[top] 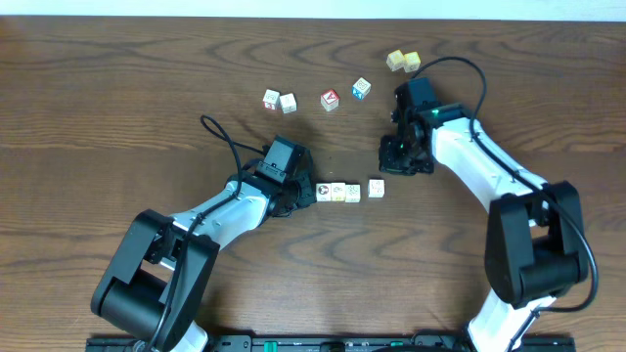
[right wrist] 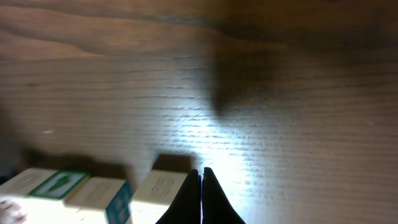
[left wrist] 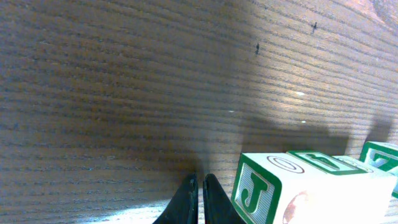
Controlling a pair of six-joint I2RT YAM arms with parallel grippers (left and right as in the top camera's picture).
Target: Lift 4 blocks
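From overhead you have ten cubes on the wooden surface. Four white blocks lie in a row at the middle, three touching and the fourth just apart at their 3 o'clock end. Towards 12 o'clock sit two white cubes with pink-red edges, one red-faced cube, one blue-sided cube and two pale yellow cubes. Your left fingers rest at the row's 9 o'clock end; your right fingers hang near the lone block, at its 1 o'clock.

In the left wrist view, the left fingers are pressed together with nothing between them. Just beside them at 3 o'clock stands a white block with a green J in a green border, with two more green-edged blocks behind it.

In the right wrist view, the right fingers are also pressed together and pinch nothing. Three blocks show at 8 o'clock, pale and blurred, one with a green mark and one with a teal side. All the blocks lie on the surface.
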